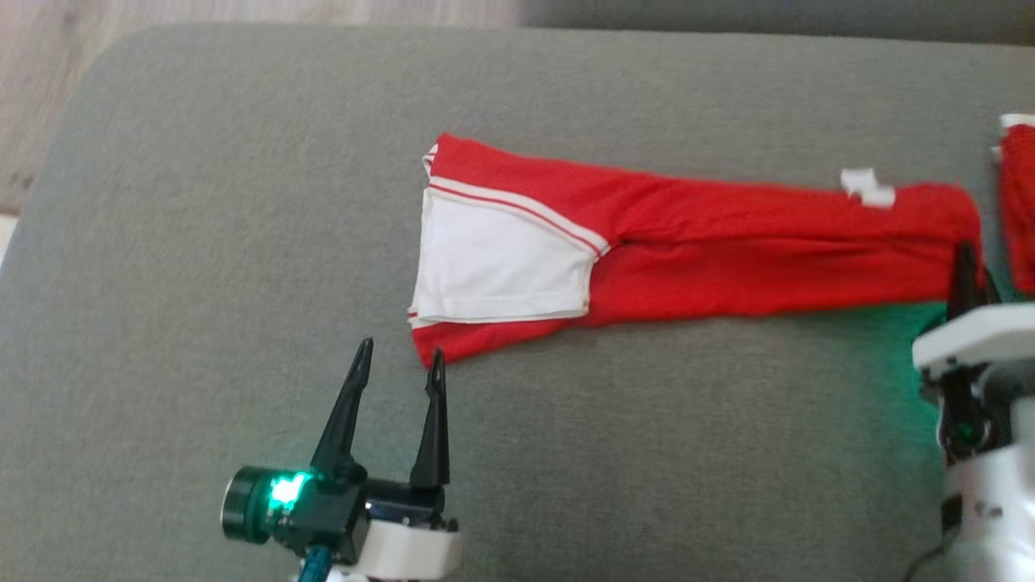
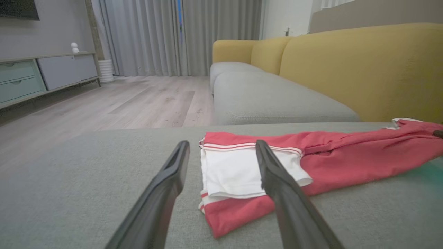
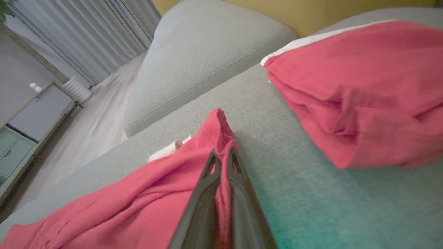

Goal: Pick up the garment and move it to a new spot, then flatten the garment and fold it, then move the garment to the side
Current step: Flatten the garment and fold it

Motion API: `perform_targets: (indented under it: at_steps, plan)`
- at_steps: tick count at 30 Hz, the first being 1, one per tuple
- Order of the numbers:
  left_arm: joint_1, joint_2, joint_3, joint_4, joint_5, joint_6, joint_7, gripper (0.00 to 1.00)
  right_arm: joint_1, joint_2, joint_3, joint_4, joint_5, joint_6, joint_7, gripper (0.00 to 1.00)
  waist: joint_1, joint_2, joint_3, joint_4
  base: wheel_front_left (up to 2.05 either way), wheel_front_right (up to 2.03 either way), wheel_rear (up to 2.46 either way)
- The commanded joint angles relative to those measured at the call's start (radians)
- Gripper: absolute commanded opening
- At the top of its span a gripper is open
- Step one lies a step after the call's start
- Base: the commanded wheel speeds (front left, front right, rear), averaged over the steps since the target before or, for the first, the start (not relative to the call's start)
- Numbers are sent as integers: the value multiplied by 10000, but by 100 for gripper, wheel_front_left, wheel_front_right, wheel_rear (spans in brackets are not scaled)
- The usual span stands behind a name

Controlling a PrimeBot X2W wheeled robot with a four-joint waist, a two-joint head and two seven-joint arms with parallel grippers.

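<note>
Cut off at head view's right edge: second garment (image 1: 1020,202). Count: two garments, two grippers. Fingers of right gripper (image 3: 223,155) clamped on garment (image 1: 728,242) end; left gripper (image 1: 400,356) fingers apart, empty.

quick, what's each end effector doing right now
Left end effector: open, holding nothing.
Right end effector: closed on the red end of the garment.

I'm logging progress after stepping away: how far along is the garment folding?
Done, apparently: the red garment lies flattened in a long, narrow strip on the grey cushion. In hand: the right gripper is shut on its right end, while the left gripper is open beside its near left corner. Left, probably: the crosswise folds and moving it aside.
</note>
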Motion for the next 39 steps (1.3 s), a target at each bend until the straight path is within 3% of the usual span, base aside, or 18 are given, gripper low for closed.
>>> perform_targets:
  at_steps: [1,9,18,28,39]
  plan:
    - [89,-23,438,-235,102,-50,-80,100,373,-82,281,-703,129,-17,-57,0,0,0,-447,-462,0,0,0]
    - [302,-24,495,-129,204,-220,-80,100,2189,-269,-176,-2226,284,-17,482,0,0,0,-911,-784,0,0,0]
    - [375,-35,401,-3,213,-360,-80,100,1920,16,191,-3222,198,-17,406,0,0,0,-1265,-388,0,0,0]
    - [365,-51,212,130,169,-426,-80,100,441,423,2388,-3696,0,-17,412,0,0,0,-1348,553,0,0,0]
    - [-21,-61,-51,161,-79,-358,-80,100,-1106,525,5217,-1725,98,-17,690,0,0,0,-876,1763,0,0,0]
